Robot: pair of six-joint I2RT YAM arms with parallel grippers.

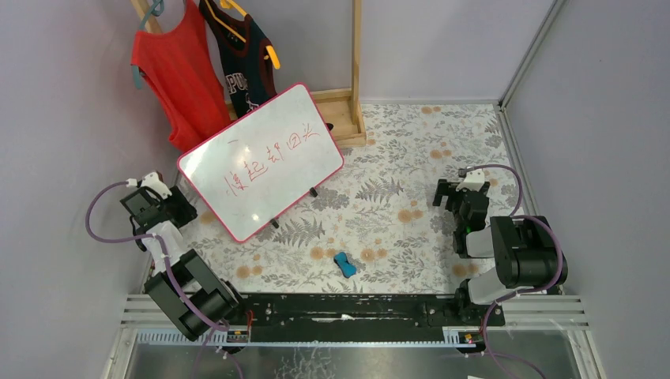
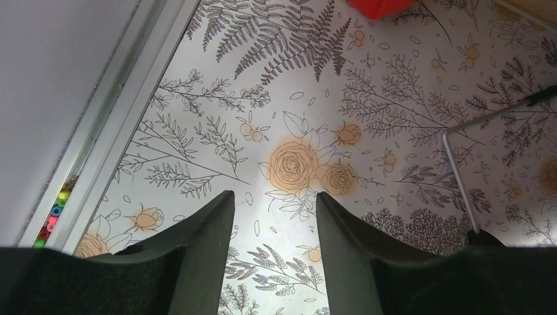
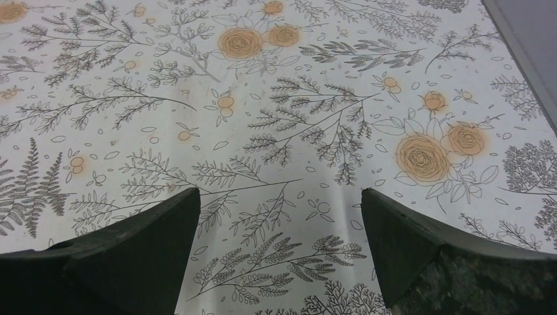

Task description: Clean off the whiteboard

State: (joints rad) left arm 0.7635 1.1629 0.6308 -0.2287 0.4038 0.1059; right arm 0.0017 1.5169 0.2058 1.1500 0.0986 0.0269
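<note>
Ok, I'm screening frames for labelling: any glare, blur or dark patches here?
Top external: sharp, one small glare spot low on the whiteboard. Left wrist: bright sheen on the floral cloth ahead of the left tool. Right wrist: even light, the right tool dark and soft.

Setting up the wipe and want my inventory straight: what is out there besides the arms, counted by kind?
whiteboard: 1
blue block: 1
hanging tops: 2, a red top and a dark top
wooden rack: 1
Total: 5
</note>
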